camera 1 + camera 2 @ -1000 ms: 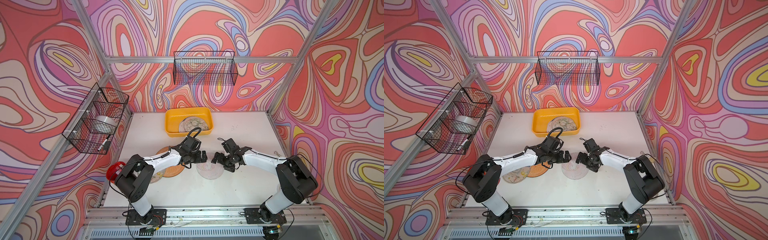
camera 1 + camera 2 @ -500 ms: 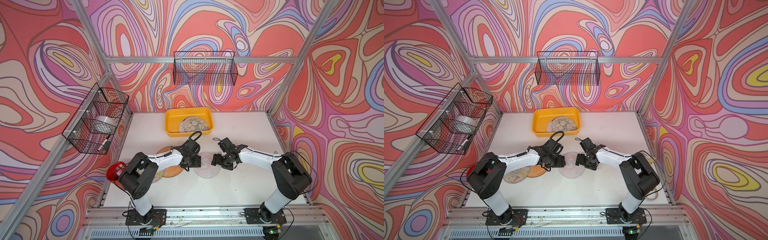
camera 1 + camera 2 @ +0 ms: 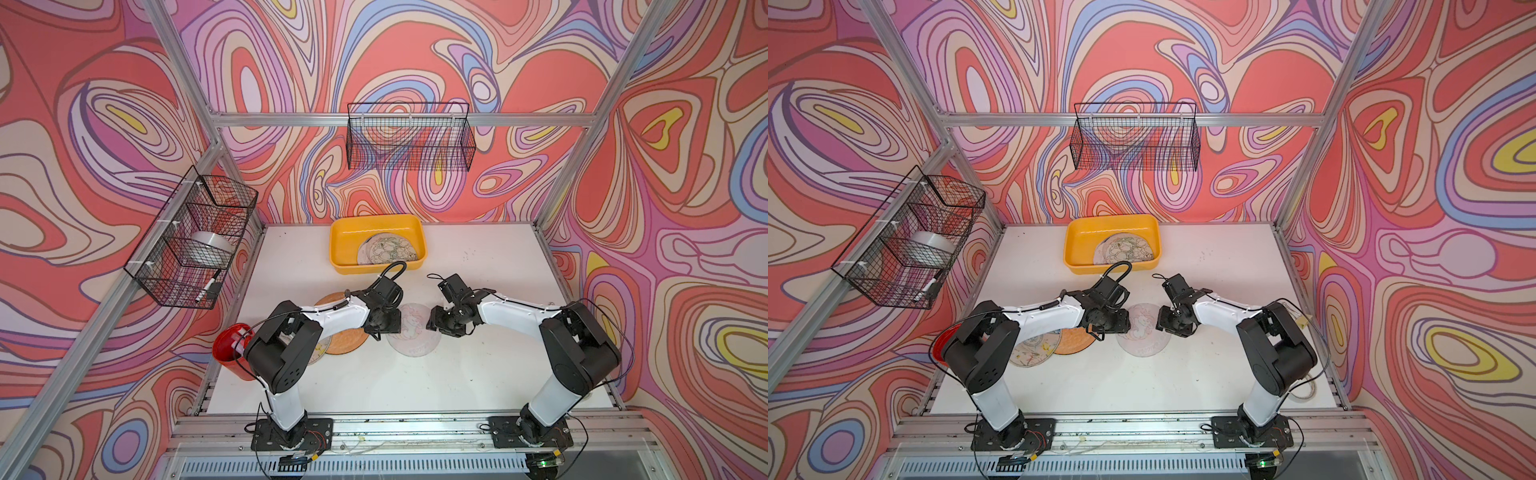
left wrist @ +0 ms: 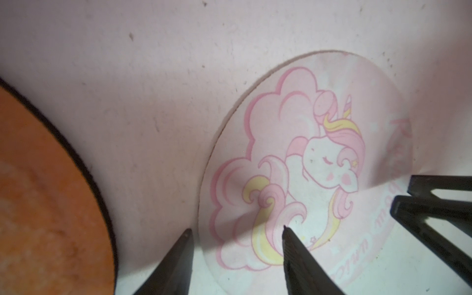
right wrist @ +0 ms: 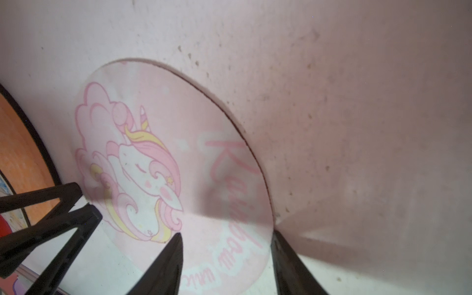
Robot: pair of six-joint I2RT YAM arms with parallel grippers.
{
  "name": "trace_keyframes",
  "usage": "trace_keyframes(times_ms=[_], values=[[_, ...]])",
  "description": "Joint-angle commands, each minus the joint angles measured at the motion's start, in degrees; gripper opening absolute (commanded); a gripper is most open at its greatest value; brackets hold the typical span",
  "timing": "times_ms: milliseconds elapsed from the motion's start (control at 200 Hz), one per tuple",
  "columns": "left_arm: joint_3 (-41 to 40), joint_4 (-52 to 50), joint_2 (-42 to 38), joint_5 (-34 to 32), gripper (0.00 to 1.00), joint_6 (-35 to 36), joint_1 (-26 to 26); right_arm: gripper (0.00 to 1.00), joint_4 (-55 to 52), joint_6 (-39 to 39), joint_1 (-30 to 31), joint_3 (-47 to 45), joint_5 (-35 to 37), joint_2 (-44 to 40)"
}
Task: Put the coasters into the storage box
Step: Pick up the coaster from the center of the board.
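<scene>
1. coasters point(image 3: 1073, 341) lie nearest on the white bench point(image 3: 374, 386): a cream round coaster with a floral print point(image 3: 1034, 351), partly under the left arm, and a plain orange round coaster with a dark rim point(image 3: 347, 340) beside it, their edges overlapping. a red cylindrical pot point(image 3: 226, 353) stands at the bench's left edge, near them.
2. a pink round coaster with a unicorn print point(image 3: 413, 334) lies flat mid-bench, a little apart from the orange one.
3. the left gripper point(image 4: 236, 231) is down at this pink coaster's left rim. its fingers point(image 4: 176, 260) are spread with a gap, one tip over the print and one over the bench just outside the rim.
4. the right gripper point(image 5: 226, 234) is down at the opposite rim. its fingers point(image 5: 166, 263) are spread too, one tip over the print and the other at the very edge. neither pair pinches anything.
5. farther back, the shallow yellow-orange plastic storage box point(image 3: 347, 245) sits on the bench near the back wall, holding a few overlapping printed round coasters point(image 3: 388, 251) toward its right end.
6. on the left wall hangs a black wire basket point(image 3: 187, 237) with a white-grey bowl inside. a second black wire basket point(image 3: 409, 141) hangs on the back wall.
</scene>
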Motion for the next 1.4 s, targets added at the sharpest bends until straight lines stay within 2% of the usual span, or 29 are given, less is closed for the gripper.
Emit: trace_keyframes(times_ms=[0, 351, 571, 686, 1012, 1397], values=[[0.6, -2.9, 1.6, 0.6, 0.56, 0.6, -0.2, 0.52, 0.6, 0.2, -0.1, -1.0, -0.9, 1.8], [0.6, -2.8, 1.4, 0.8, 0.55, 0.3, -0.3, 0.28, 1.2, 0.5, 0.0, -0.6, -1.3, 2.3], [0.5, -2.7, 0.9, 0.9, 0.57, 0.2, -0.3, 0.0, 0.7, 0.5, 0.0, -0.3, -0.9, 1.7], [0.4, -2.2, 0.3, 1.1, 0.61, 0.0, -0.2, 0.0, -0.3, 0.6, 0.0, 0.5, -0.2, 0.6], [-4.4, 3.3, -6.3, 2.8, 0.81, -2.4, 1.3, 0.0, -7.6, -1.2, 0.0, 9.5, 1.1, -4.0], [-8.7, 4.6, -12.9, 3.5, 0.9, -3.4, 2.7, 0.0, -15.1, -4.7, -0.1, 27.9, 1.9, -2.7]])
